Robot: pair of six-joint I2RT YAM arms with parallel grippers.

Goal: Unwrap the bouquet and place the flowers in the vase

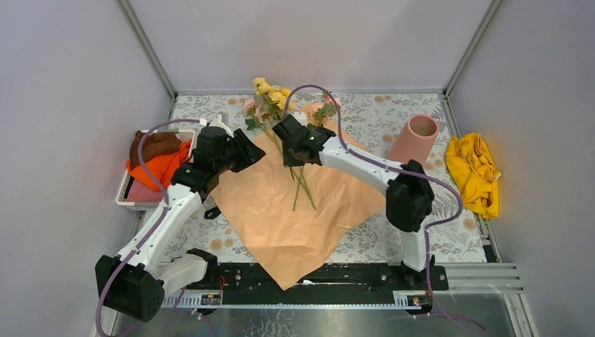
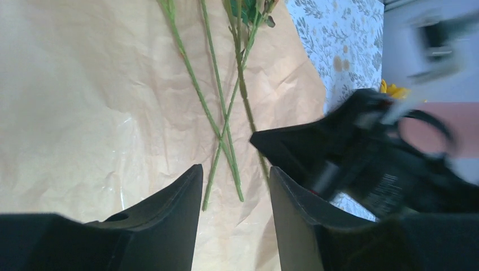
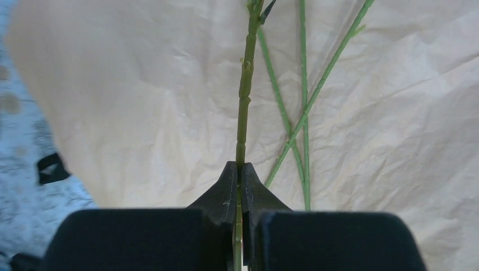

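One green flower stem (image 3: pixel 244 101) clenched in our right hand (image 3: pixel 238 172), left hand (image 2: pixel 234 172) released: we should lift it straight, toward the tall pink vase (image 1: pixel 419 135) at three o'clock.

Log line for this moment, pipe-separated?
right hand: shut on one flower stem | left hand: open, empty | wrapping paper: spread flat | vase: empty

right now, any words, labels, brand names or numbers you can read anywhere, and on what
No text can be read in any view.
Pale print on the right arm, on its black housing, left wrist view: too blurred to read.
Tablecloth: floral pattern only, no words.
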